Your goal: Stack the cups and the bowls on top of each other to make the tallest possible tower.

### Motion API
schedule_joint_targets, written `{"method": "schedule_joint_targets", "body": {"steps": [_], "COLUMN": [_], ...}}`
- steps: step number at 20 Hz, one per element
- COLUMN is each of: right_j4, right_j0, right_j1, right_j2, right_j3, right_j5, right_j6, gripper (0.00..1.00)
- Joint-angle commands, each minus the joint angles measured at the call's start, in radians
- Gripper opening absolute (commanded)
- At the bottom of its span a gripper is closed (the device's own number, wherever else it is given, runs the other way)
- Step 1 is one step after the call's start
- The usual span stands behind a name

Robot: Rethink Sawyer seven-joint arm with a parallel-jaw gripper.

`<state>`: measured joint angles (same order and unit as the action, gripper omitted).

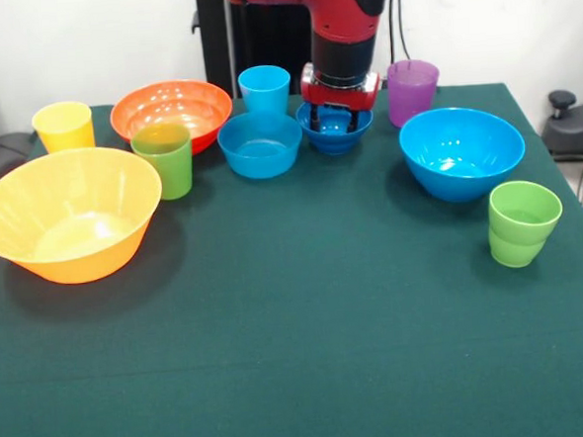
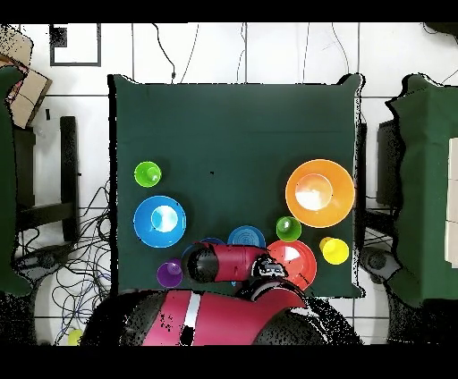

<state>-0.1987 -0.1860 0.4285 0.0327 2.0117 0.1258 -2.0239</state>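
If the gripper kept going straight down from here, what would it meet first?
Most likely the small dark blue bowl: the gripper points down into its mouth, so the bowl's inside floor comes first. The arm hides the bowl from overhead, so exact centring is uncertain.

The front view looks from across the table [image 1: 310, 366], low and close, facing the arm [image 1: 344, 27], which drops in at the top edge. The big yellow bowl [image 1: 68, 212] lies left of the arm here. The overhead view looks straight down from high up, taking in the whole table [image 2: 237, 143] and floor around it, with the arm [image 2: 228, 264] at the bottom; there the yellow bowl [image 2: 319, 192] lies to its right. Both views share the tabletop.
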Motion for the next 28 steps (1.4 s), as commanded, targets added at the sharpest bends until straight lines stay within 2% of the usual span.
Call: {"method": "schedule_joint_targets", "body": {"steps": [1, 12, 19, 28], "right_j4": [-0.052, -0.100, -0.097, -0.067], "right_j0": [-0.055, -0.090, -0.067, -0.053], "right_j1": [-0.115, -0.122, -0.103, -0.044], "right_j2": [-0.113, -0.152, -0.135, -0.131], "right_j3": [-0.297, -0.327, -0.337, -0.299], "right_j5": [-0.087, -0.057, -0.028, 0.035], "right_j6": [0.002, 0.010, -0.015, -0.039], "gripper": [1.00, 1.00, 1.00, 1.00]}}
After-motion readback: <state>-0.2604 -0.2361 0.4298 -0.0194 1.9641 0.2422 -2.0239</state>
